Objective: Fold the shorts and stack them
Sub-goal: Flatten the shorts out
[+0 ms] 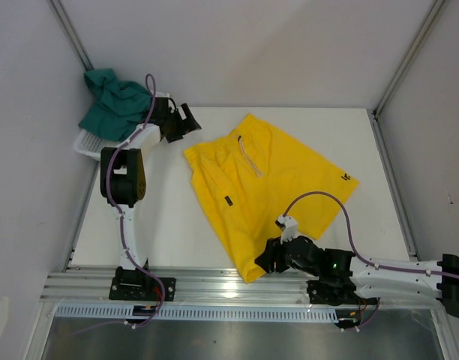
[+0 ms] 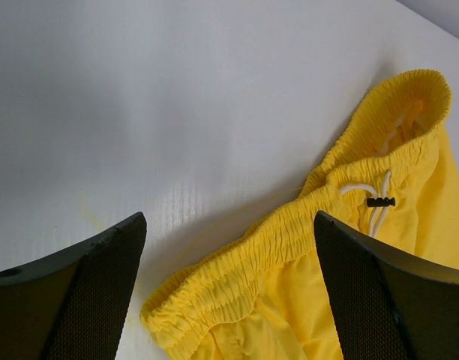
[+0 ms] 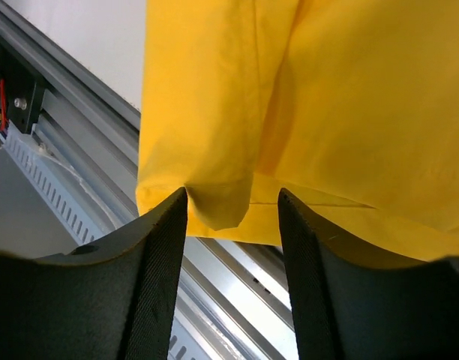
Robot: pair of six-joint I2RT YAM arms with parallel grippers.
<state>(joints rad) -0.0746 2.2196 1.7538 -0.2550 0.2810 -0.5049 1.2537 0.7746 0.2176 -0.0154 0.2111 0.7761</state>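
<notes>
Yellow shorts [image 1: 267, 187] lie spread and lightly creased on the white surface [image 1: 162, 217] between the claws. The left claw [image 1: 177, 124] gapes wide. Its wrist view shows the ribbed elastic waistband [image 2: 289, 232] and pale drawstring [image 2: 376, 199] just ahead. The right claw [image 3: 233, 199] is narrowed astride a hem corner [image 3: 214, 202] over a grooved metal rail [image 3: 79, 135]; possibly pinching, I cannot tell. The top view alone shows teal shorts [image 1: 113, 101] bunched in a mesh basket [image 1: 91, 146] behind the left claw.

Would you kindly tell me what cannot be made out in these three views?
- Top view: the logo on the yellow shorts, too small to read.
- Top view: most of the white basket, covered by the green shorts.
- Left wrist view: the shorts' legs, cut off by the frame edge.
- Right wrist view: parts of the hem, behind the fingers.
</notes>
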